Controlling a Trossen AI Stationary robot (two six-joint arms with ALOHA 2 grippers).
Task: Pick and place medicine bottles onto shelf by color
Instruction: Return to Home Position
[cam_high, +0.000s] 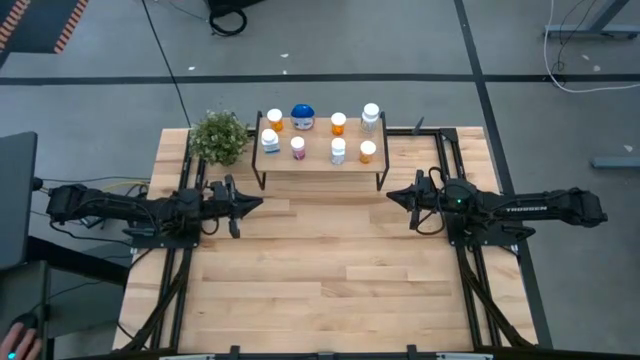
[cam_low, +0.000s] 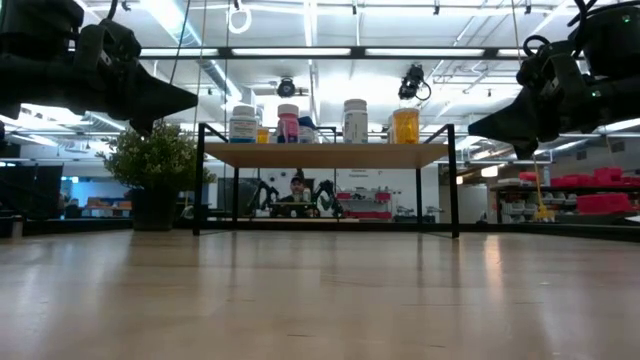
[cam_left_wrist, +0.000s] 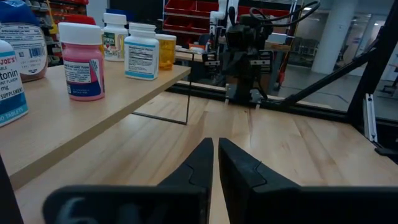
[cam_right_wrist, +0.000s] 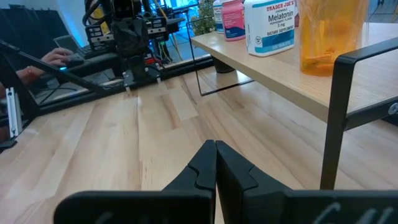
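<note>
High view, upper centre: eight medicine bottles (cam_high: 338, 150) stand on the shelf (cam_high: 318, 163), labels too small to read. Left gripper (cam_high: 252, 204) and right gripper (cam_high: 395, 196) hover at mid-frame either side, fingers closed together.

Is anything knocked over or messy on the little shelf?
No. All eight medicine bottles stand upright on the shelf, nothing tipped or spilled. The orange ones sit apart rather than together, though. The left gripper and right gripper hang shut and empty above the table.
</note>
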